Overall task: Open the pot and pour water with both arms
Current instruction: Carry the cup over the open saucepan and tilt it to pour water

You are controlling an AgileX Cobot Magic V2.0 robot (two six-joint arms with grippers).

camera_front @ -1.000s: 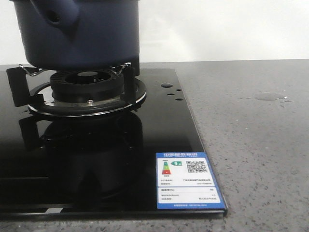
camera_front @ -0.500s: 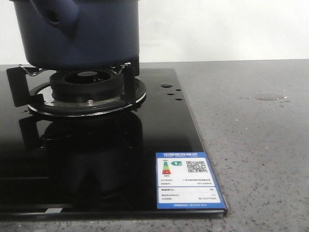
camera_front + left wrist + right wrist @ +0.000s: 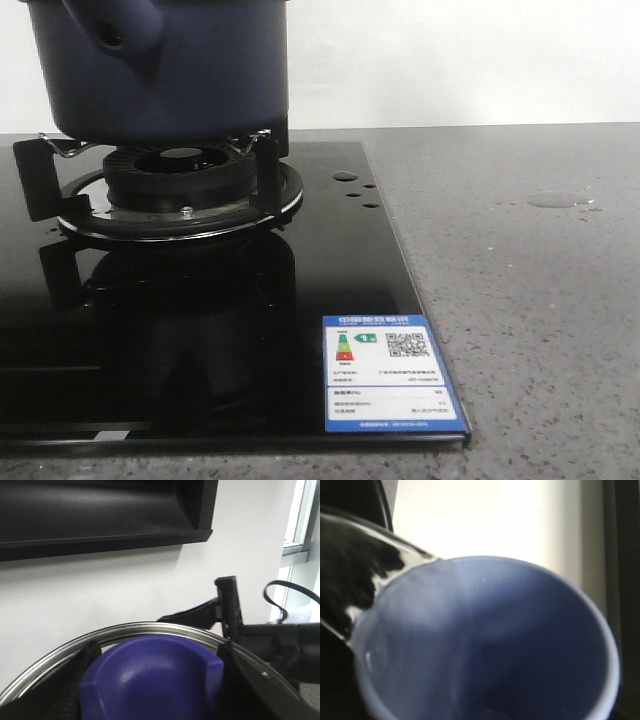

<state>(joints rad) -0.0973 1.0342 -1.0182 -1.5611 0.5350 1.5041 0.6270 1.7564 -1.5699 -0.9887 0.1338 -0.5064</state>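
Counts: one pot (image 3: 170, 75), one burner (image 3: 180, 170) with its pan support, one black glass cooktop (image 3: 330, 270), one blue-bordered energy label (image 3: 390, 372), four small holes in the glass (image 3: 345, 177), one water puddle (image 3: 560, 200) on the grey counter (image 3: 530, 320). The pot sits on the pan support at the far left of the cooktop, side handle stub (image 3: 115, 35) facing the camera. Its top is cropped out of the front view, so I can't tell there whether it's covered. Neither arm shows in the front view. Only the left wrist view shows the left gripper (image 3: 152, 672): dark fingers (image 3: 85, 667) sit on both sides of one blue lid knob (image 3: 150, 675), clamped on it, with the lid's metal rim (image 3: 150, 628) arcing behind, against a white wall and a dark shelf. That view also catches the right gripper (image 3: 226, 611) just beyond the rim, but its opening is unreadable. The right wrist view is filled by one light blue cup (image 3: 490, 645), seen from its mouth, with a clear curved edge (image 3: 395, 547) beside it. No fingers are visible there, so I can't tell the right hand's state.
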